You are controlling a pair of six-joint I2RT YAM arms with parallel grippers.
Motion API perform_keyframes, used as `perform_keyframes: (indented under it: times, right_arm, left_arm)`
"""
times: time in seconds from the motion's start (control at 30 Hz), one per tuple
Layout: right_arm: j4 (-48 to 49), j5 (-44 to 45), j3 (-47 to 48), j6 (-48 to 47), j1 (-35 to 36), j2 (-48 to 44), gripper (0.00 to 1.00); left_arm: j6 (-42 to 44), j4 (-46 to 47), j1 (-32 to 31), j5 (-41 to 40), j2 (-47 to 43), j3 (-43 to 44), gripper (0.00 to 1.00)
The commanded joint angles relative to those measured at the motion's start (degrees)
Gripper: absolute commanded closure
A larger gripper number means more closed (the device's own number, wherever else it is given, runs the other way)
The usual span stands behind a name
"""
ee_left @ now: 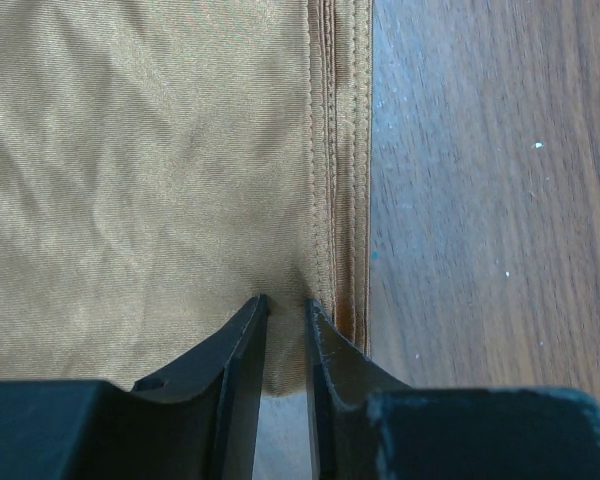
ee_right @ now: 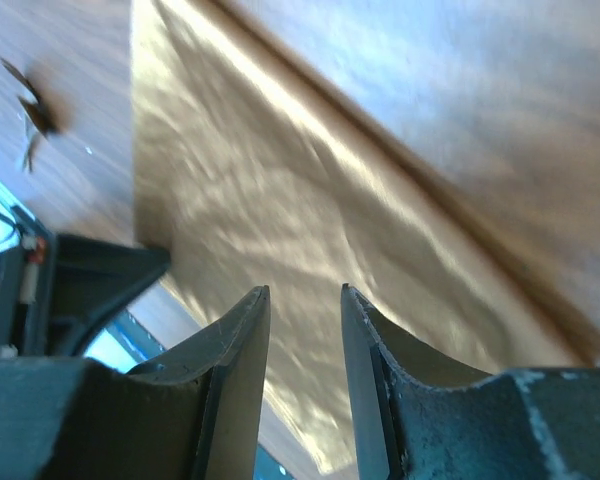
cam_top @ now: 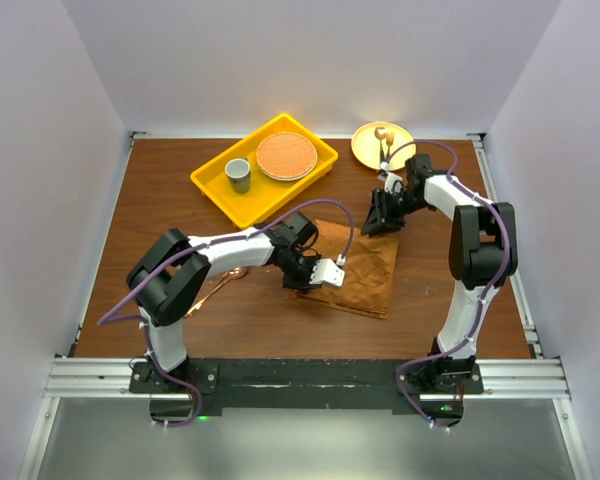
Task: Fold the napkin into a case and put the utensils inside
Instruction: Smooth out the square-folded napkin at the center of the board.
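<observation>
From above, the napkin [cam_top: 365, 270] lies on the wooden table [cam_top: 180, 210] between the two arms, already folded to a smaller oblong. The left gripper [cam_top: 318, 280] is at its left edge and the right gripper [cam_top: 380, 222] at its far edge. A slim copper-coloured thing, probably the spoon [cam_top: 228, 277], lies under the left arm, outside the cloth.

In the left wrist view, the left gripper [ee_left: 287, 312] has its fingers narrow, and they seem to pinch a small pucker of the napkin [ee_left: 140, 170] just beside the stacked hems [ee_left: 340, 150].

In the right wrist view, the right gripper [ee_right: 298, 300] shows a small gap with nothing clamped. The napkin [ee_right: 310, 200] is below it.

I judge the folding step is in hand. The next move calls for letting go of the pinched edge without dragging the lower layers.
</observation>
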Motion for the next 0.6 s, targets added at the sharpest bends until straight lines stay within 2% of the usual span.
perform_keyframes:
  times: [0.0,0.1,0.2,0.3,0.33,0.37,0.43,0.53,0.57]
  right_arm:
    - [5.1,0.1,1.1,4.0,1.7,-0.6,0.61]
    - [6.2,3.2,-0.7,3.4,1.7,1.9,0.62]
    - [6.5,5.2,-1.8,2.0,1.8,4.1,0.64]
    - [5.9,5.5,-2.2,0.4,1.9,5.3,0.65]
    - [5.6,5.5,-2.2,-0.2,2.0,5.6,0.66]
    - [5.3,5.6,-2.1,-0.7,2.1,5.8,0.67]
    - [4.9,6.1,-1.9,-1.6,2.1,5.9,0.69]
    - [4.3,5.5,-1.0,-3.7,2.1,5.9,0.70]
    - [4.0,5.0,-0.7,-4.0,2.0,5.8,0.71]
  left_arm:
    - [0.1,-1.1,-1.0,-1.9,1.1,-2.2,0.73]
    - [-0.3,-1.2,-0.9,-1.6,0.5,-1.6,0.66]
    - [-3.5,-1.7,0.7,2.4,-1.5,0.7,0.59]
    - [-12.3,0.9,4.4,10.0,-3.4,5.7,0.54]
    - [-18.4,2.6,5.5,11.1,-3.4,8.3,0.53]
    - [-21.7,7.1,7.5,11.6,-3.2,9.4,0.53]
    - [-28.8,10.3,8.8,10.7,-0.6,14.3,0.53]
    - [-33.6,13.9,9.2,5.2,5.3,20.9,0.58]
    - [-33.9,13.7,9.2,4.2,6.8,22.4,0.63]
